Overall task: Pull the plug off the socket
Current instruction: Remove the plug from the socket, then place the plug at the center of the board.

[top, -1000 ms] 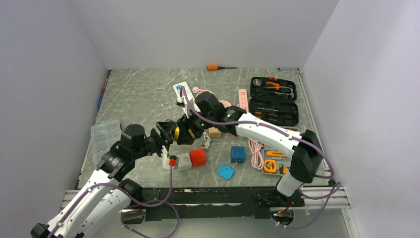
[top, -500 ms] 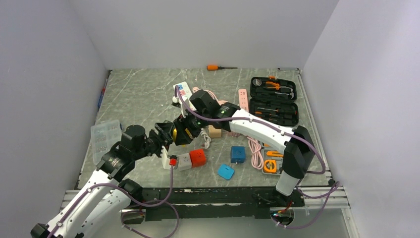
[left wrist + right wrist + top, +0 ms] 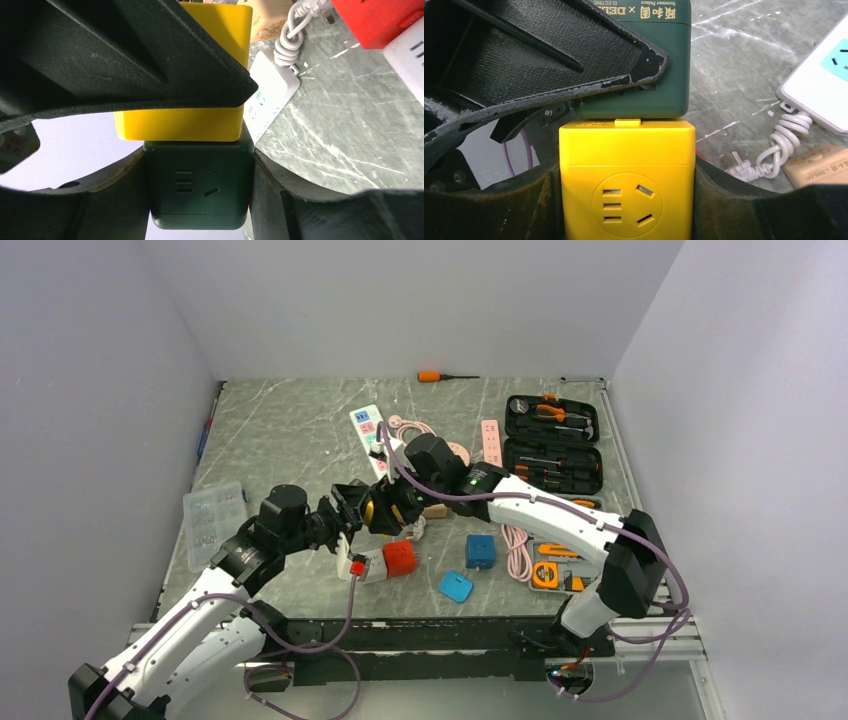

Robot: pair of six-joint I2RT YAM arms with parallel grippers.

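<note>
Yellow and green cubes, joined face to face.
My left pincer pinches the dark green socket cube; my right pincer pinches the yellow plug cube.

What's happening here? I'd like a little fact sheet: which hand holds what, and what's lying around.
left hand: closed on the dark green cube
right hand: closed on the yellow cube
cubes: pressed face to face, no gap visible, not yet pulled apart
on the table: red cube, blue cube, open tool case, screwdriver
</note>
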